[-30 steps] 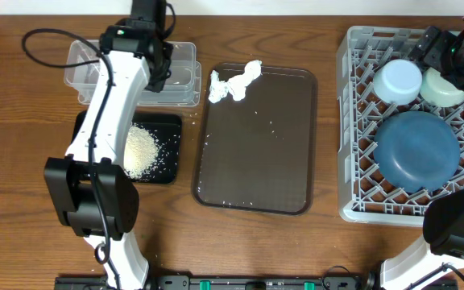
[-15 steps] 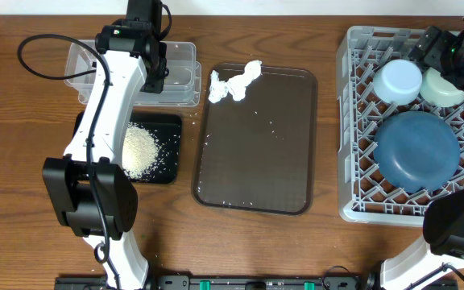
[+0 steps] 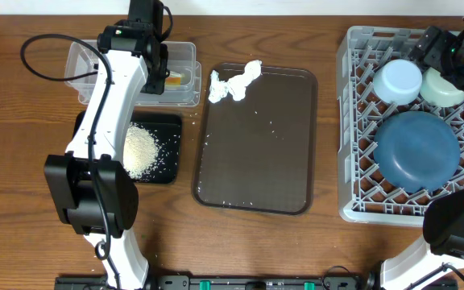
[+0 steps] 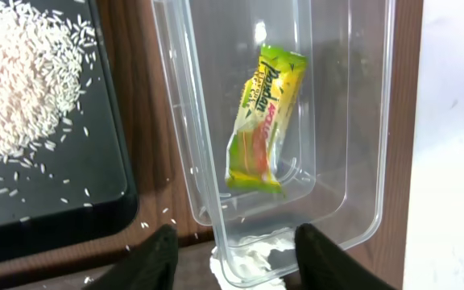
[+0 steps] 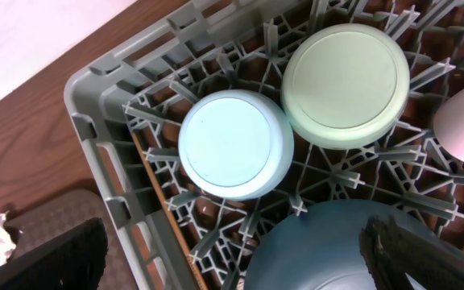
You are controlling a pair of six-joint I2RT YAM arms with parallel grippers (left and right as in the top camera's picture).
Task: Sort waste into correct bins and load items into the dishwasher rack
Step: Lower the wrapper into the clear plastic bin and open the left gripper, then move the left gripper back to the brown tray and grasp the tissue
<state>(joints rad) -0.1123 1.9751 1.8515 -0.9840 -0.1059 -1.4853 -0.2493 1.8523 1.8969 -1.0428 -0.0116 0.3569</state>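
Logging the yellow-green foil snack wrapper (image 4: pixel 263 121) as lying flat inside the clear rectangular plastic tub (image 4: pixel 353 121), just left of the large brown serving tray (image 3: pixel 256 145), at its far end. Counting this piece of waste as binned.

Noting the left gripper (image 4: pixel 236 242) hovering over the tub's near end, fingers apart and gripping nothing.

Recording the heap of white rice grains (image 3: pixel 139 151) as sitting in the shallow black rectangular tray (image 3: pixel 167 129), left of the brown tray at its middle, with stray grains scattered around the heap. Judging this not sorted yet.

Marking the crumpled white tissue (image 3: pixel 234 82) as outstanding, resting on the brown tray's far left corner and overlapping the rim.

Entering the square grey plastic dishwasher rack (image 3: pixel 353 121), well right of the brown tray, as holding the large blue bowl (image 3: pixel 417 151), the small pale blue bowl (image 5: pixel 234 143) and the small mint bowl (image 5: pixel 345 84), all upside down.

Noting the right gripper (image 5: pixel 240 254) hanging above them, fingers spread wide and empty.

Not making out the white cup or the wooden stick with any certainty.
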